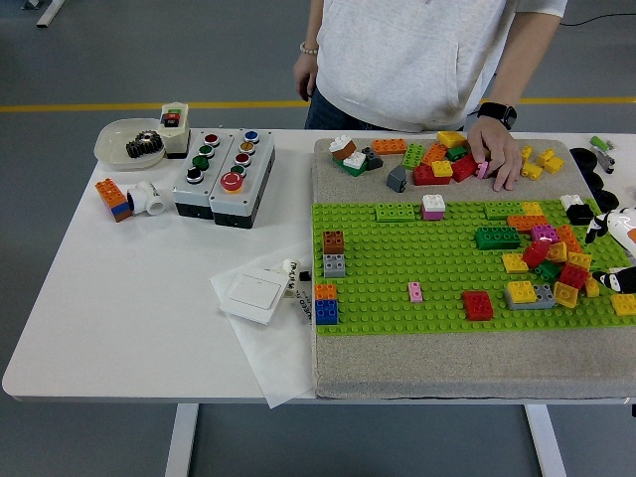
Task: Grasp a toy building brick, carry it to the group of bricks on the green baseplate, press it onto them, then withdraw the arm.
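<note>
Right hand point(618, 253) shows only partly at the frame's right edge; whether its fingers are spread or curled cannot be told. Just left of it, the brick cluster point(552, 268) sits on the green baseplate point(397, 268).

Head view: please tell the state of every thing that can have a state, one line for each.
right hand: at the right edge, holding nothing that shows; fingers cannot be told
group of bricks: sitting on the green baseplate
red brick: alone on the baseplate
loose bricks: heaped behind the baseplate
person's hand: resting on the loose bricks
</note>
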